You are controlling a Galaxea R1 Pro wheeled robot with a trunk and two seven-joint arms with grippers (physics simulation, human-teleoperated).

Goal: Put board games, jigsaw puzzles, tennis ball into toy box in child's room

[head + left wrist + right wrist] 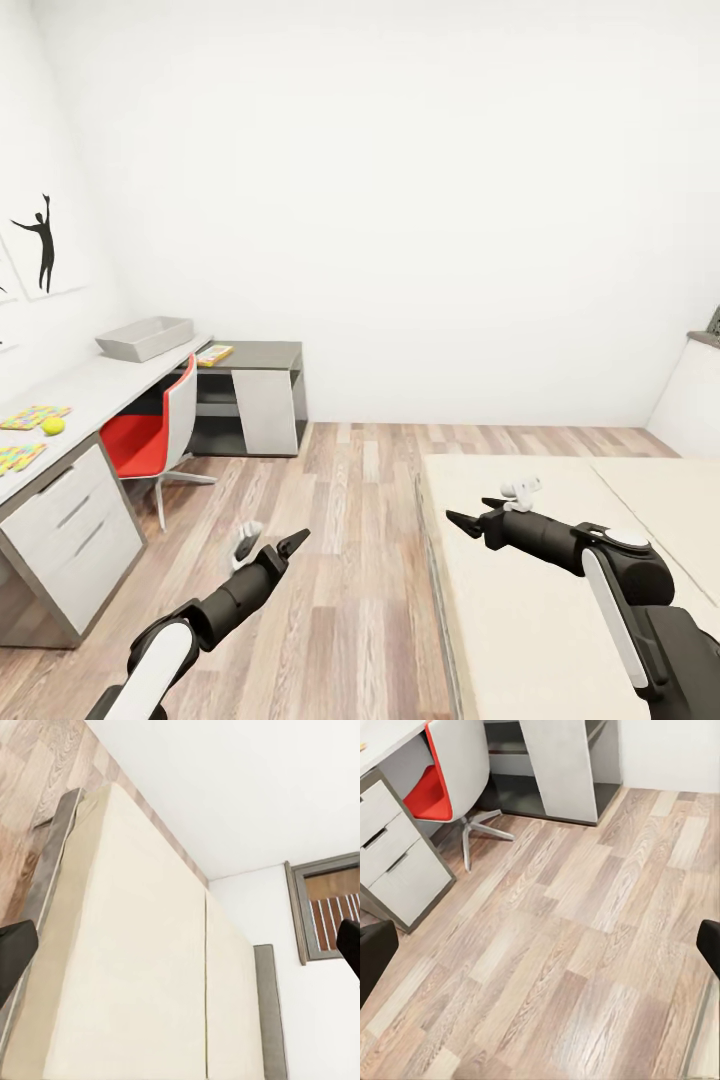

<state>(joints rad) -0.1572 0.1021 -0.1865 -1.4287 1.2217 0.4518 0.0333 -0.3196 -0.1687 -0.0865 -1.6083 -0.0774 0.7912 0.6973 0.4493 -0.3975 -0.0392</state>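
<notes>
Child's room, white-walled, with wood-plank floor (340,520). Table (95,385) is set along the left wall, pale grey top over a white drawer unit (70,525). Toy box (145,337), a shallow light-grey tray, is placed at the table's far end. Tennis ball (53,425) is seen nearer on the top, between two flat colourful printed boxes (35,416) (17,458); whether these are puzzles or games cannot be told. A further colourful box (214,354) is laid on the lower dark-grey cabinet top (262,354) beyond the table's far end. A red and white chair (160,425) is drawn up at the table. Bed (560,580), beige mattress, is found at near right. Left gripper (270,545) is held over the floor, its two tips set wide apart in the left wrist view. Right gripper (478,515) is held over the bed's near-left edge, likewise spread wide, nothing held. A silhouette picture (42,245) is hung on the left wall.
</notes>
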